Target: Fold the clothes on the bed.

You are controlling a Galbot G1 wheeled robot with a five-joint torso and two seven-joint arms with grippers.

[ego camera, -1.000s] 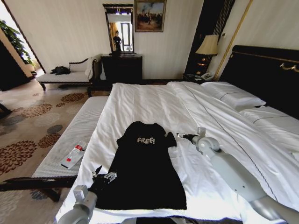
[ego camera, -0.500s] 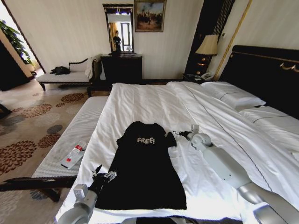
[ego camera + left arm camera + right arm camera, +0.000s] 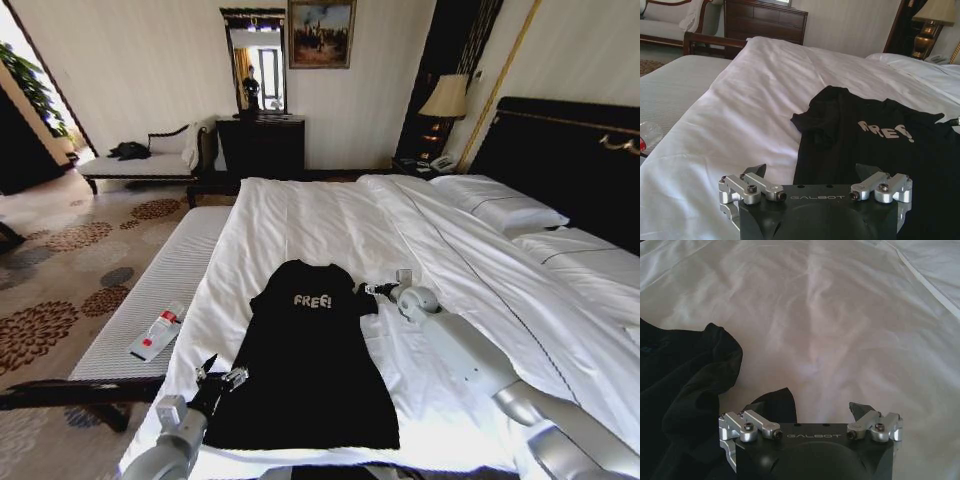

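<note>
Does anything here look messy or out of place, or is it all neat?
Mostly neat. The black T-shirt lies flat on the bed, but its sleeve beside the right gripper is bunched up rather than spread. The left gripper sits open at the shirt's lower corner. Nothing looks spilled or damaged.

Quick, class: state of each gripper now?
Left gripper: open, at the T-shirt hem, holding nothing.
Right gripper: open, at the T-shirt's sleeve, holding nothing.

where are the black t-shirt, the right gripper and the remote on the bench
black T-shirt [image 3: 305,365]: head view, middle of the body below the lettering.
right gripper [image 3: 372,290]: head view, between its fingers by the shirt's sleeve.
remote [image 3: 158,332]: head view, middle of its pale casing.
</note>
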